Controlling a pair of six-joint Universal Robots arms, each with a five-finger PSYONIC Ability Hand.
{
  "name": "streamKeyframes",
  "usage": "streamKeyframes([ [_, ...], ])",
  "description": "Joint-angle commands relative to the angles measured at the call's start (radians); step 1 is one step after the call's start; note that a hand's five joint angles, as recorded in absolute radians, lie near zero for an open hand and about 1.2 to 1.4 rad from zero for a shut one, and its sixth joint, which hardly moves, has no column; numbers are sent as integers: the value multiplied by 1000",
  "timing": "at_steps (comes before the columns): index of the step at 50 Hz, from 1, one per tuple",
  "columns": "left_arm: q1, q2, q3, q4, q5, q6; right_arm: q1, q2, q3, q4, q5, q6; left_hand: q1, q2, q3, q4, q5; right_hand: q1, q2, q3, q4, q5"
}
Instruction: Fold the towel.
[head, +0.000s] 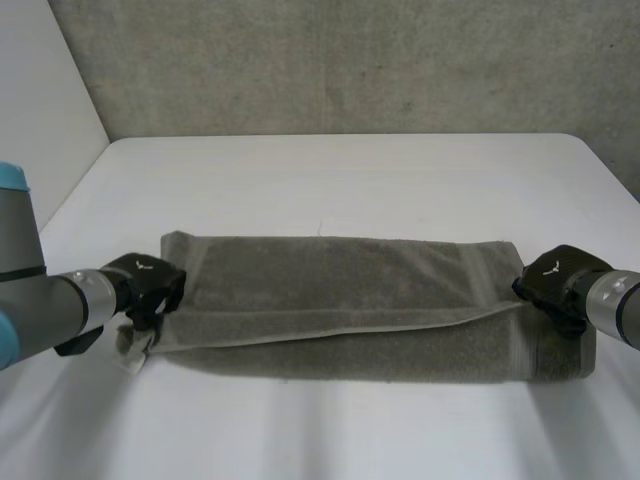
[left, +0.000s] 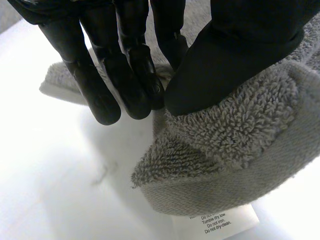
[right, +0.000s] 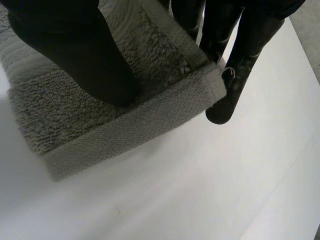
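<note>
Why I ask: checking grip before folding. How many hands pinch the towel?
2. The left hand pinches the towel at its left end, by the care label; the right hand pinches a corner at its right end.

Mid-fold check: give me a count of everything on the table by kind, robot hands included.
Grey towel: 1
White care label: 1
Robot hands: 2, the left robot hand and the right robot hand, each pinching a towel end
Total: 4

Looks like a bare lab: white table (head: 340, 170), grey wall (head: 330, 60) behind.
</note>
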Motion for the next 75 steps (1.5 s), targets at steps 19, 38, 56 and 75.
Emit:
streamKeyframes([
  [19,-58,-140,211,175,3,-2,41,136,-185,-158,26,51,202,178,180,179,183,417,216,205,201,253],
  [38,-47,76,323,1004,-35,-416,87,-51,-355,-814,135,366,202,178,180,179,183,417,216,205,201,253],
  [56,-27,-90,48,596,57,-361,78,65,-51,-399,17,273,202,178,180,179,183,417,216,205,201,253],
  [75,20,-103,-41,432,56,-108,26,41,90,-362,8,225,-593,-617,-616,-616,-612,417,216,205,201,253],
])
